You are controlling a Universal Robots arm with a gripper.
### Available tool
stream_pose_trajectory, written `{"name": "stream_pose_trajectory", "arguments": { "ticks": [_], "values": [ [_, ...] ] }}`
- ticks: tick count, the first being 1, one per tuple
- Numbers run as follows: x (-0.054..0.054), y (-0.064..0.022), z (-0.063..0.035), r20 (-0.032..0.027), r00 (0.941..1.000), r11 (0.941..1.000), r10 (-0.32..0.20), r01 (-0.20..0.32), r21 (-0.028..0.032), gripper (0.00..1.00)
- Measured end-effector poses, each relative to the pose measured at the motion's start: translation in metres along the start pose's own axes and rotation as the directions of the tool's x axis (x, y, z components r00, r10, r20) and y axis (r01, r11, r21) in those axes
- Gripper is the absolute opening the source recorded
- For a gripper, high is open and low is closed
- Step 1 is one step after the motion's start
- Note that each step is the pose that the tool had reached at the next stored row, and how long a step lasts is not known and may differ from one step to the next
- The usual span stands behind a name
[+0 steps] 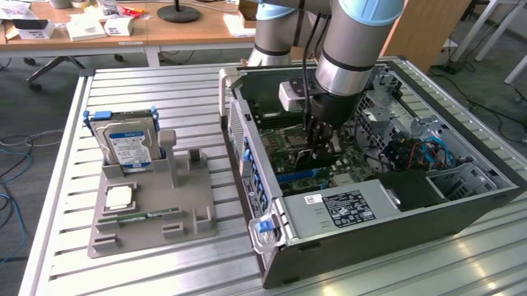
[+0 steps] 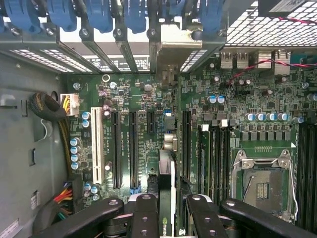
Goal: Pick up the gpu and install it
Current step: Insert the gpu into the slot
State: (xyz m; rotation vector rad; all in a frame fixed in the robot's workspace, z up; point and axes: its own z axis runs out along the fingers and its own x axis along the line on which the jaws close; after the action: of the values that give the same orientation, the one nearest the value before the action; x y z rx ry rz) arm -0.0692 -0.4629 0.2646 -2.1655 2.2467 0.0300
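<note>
Black gripper (image 2: pixel 168 208) jaws squeeze shut on the gpu (image 2: pixel 167 171), low over the green board (image 2: pixel 148 99) inside the case (image 1: pixel 371 243) on the exterior view's right. Keep it straight and push down gently.

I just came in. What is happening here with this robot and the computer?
The arm's gripper is down inside the open case, which lies on the table. It grips the gpu edge-on over the motherboard, in line with the expansion slots. The card's bracket is at the case's rear openings. Whether the card is fully seated cannot be told. A hard drive stands in the fixture beside the case.
</note>
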Motion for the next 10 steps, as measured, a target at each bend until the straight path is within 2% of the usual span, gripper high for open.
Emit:
{"name": "stream_pose_trajectory", "arguments": {
  "ticks": [10],
  "values": [
    [0.0001,0.0030,0.0003,0.0002,1.0000,1.0000,0.000,0.000,0.0001,0.27]
  ]
}}
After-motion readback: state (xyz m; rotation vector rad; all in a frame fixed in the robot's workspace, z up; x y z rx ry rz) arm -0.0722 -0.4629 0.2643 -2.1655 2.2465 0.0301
